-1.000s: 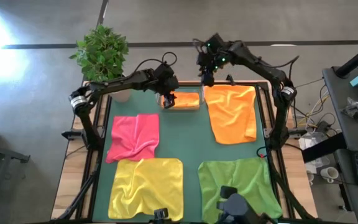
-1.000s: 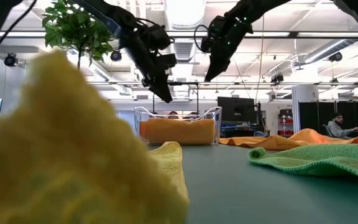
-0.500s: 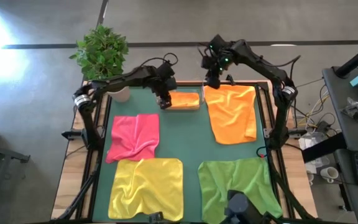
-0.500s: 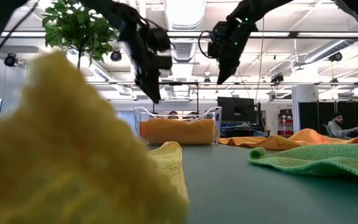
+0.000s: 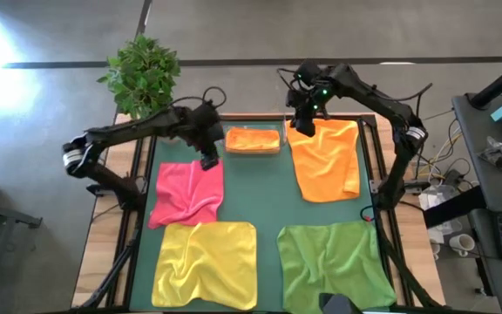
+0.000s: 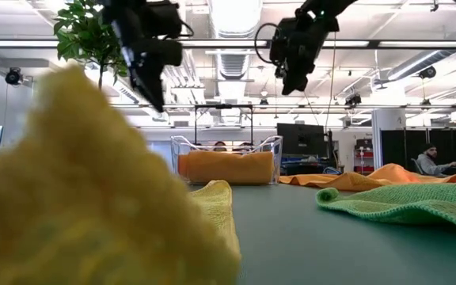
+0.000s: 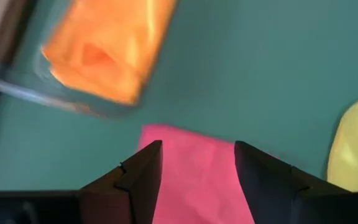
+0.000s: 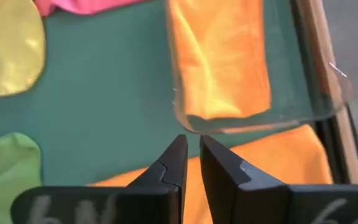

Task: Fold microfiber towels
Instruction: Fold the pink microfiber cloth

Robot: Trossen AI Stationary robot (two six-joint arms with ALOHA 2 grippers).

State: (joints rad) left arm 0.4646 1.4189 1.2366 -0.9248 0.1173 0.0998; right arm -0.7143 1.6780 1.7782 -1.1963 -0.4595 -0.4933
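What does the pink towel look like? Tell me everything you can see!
The pink towel is a soft, bright pink cloth lying unfolded on the dark green mat. It is roughly square but rumpled, with wrinkles running across it and wavy edges. It sits on the table's left side, just above the yellow towel in the high view and close to it. The left gripper, open, hangs over its top corner. It does not touch the cloth.

Folded orange towel [image 5: 252, 139] seemingly trayed; orange [image 5: 326, 160], pink [image 5: 186, 193], yellow [image 5: 205, 263], green [image 5: 331, 262] towels spread.
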